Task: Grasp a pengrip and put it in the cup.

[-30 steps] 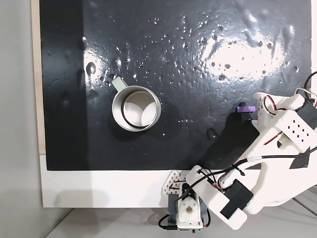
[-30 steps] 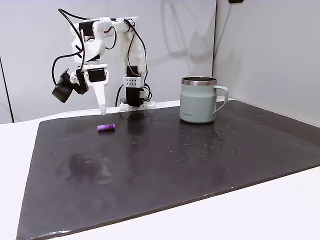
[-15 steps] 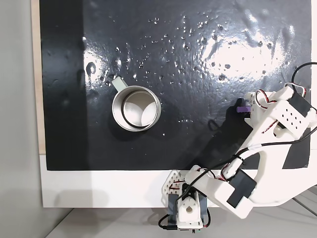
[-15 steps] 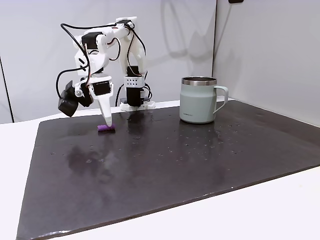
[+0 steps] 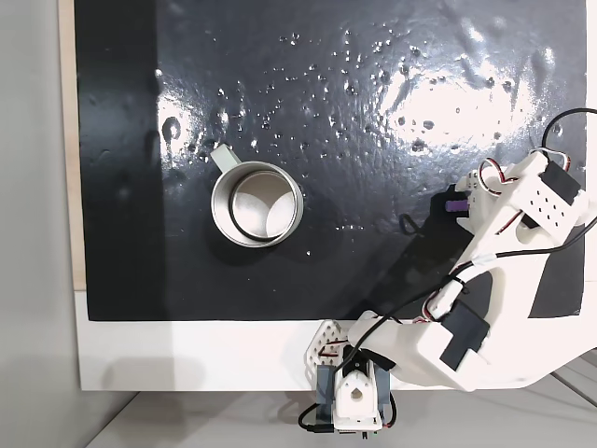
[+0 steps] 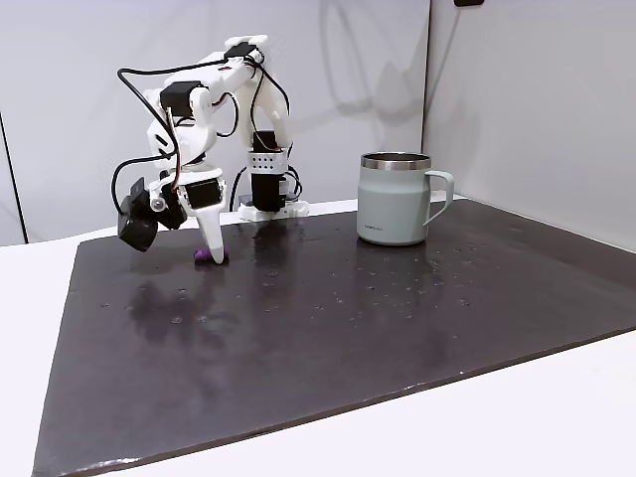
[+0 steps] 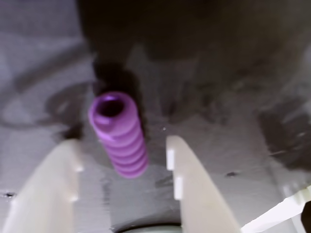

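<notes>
Straddling pengrip [image 7: 119,136], open jaws [image 7: 121,145]; pengrip half-hidden overhead.

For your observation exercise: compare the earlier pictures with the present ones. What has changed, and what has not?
The pincer came down from above the mat and now straddles the pengrip, jaws open, not yet gripping. The pengrip and the cup stayed where they were.

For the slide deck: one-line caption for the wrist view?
Open pincer straddles the purple pengrip lying on the dark mat.
</notes>
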Available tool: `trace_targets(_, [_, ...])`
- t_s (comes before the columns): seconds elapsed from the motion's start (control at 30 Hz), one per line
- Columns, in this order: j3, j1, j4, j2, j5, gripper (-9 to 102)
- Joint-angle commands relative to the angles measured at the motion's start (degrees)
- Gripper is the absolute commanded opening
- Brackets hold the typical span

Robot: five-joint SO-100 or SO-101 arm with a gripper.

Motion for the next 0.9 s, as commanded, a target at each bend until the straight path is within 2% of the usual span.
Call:
trace_targets(0.0, [-3.1,0.7,0.7,0.2,0.2,11])
trace_targets(0.2, [-6.4,1.3,2.7,-2.5,0.3,0])
trace_targets(0.5, [-11.7,1.4,7.6,-0.7,2.7,0])
trace_targets(0.87, [-13.4,-1.6,15.1,17.7,7.6,0])
